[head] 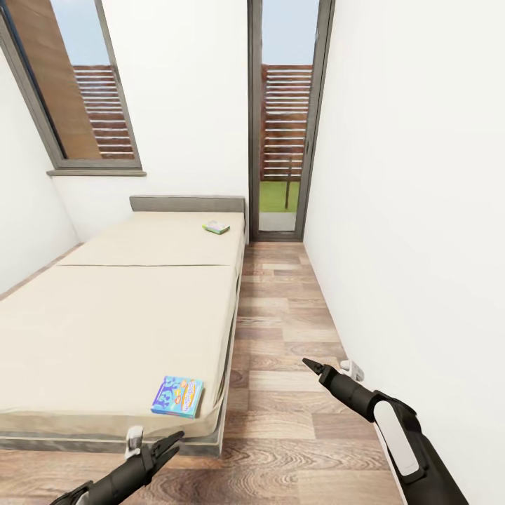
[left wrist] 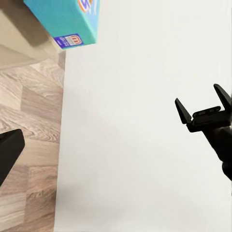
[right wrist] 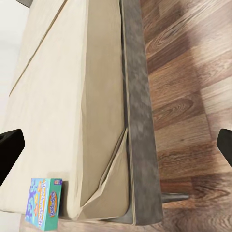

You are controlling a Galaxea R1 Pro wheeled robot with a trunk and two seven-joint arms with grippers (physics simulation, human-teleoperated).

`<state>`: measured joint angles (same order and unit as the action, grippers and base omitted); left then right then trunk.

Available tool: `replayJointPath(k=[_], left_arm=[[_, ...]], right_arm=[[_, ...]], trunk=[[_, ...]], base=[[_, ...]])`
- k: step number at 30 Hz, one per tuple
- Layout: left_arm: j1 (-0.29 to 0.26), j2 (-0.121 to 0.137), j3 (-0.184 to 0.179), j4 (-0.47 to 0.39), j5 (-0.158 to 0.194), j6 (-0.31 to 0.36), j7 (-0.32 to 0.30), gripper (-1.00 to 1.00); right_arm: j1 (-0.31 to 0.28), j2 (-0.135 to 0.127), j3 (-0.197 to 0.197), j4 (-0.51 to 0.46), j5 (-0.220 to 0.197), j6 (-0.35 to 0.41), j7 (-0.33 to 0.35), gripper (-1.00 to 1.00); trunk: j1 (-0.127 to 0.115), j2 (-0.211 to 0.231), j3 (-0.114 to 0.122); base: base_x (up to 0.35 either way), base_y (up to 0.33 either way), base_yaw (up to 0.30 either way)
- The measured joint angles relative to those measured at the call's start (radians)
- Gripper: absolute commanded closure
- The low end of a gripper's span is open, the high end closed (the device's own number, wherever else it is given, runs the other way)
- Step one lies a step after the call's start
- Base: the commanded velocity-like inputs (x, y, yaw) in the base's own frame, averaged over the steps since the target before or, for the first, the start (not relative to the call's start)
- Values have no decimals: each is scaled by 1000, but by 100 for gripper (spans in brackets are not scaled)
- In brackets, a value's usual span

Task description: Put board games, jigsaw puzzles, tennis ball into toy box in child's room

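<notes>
A blue board game [head: 177, 396] lies flat on the near right corner of the bed [head: 126, 301]. A second, pale green board game [head: 216, 227] rests near the grey headboard. My left gripper [head: 175, 442] hovers open just below the bed's near edge, close to the blue box [left wrist: 67, 21]. My right gripper [head: 312, 365] is open over the floor to the right of the bed; its fingers [right wrist: 9, 152] frame the mattress [right wrist: 72, 96] and the blue game [right wrist: 43, 203]. The table, toy box, jigsaw puzzles and tennis ball are out of view.
A wood-floor aisle [head: 280, 337] runs between the bed and the white right wall [head: 421, 210]. A glass door [head: 287, 119] stands at the far end and a window [head: 77, 91] is above the headboard. The bed's dark frame [right wrist: 140, 145] edges the aisle.
</notes>
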<state>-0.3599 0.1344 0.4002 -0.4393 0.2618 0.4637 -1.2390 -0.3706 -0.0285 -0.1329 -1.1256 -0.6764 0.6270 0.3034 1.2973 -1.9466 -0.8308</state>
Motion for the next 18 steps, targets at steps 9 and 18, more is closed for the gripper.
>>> replayJointPath(k=[9,18], left_arm=[[0,-47,113,3,2,-61,32,-100],[-1,-65,135,3,11,-60,33,-100]], right_arm=[[0,-2,-3,0,-1,0,4,-100],[-1,-3,-7,-1,1,1,53,-100]], trunk=[[0,0,0],[0,0,0]], base=[[0,0,0],[0,0,0]])
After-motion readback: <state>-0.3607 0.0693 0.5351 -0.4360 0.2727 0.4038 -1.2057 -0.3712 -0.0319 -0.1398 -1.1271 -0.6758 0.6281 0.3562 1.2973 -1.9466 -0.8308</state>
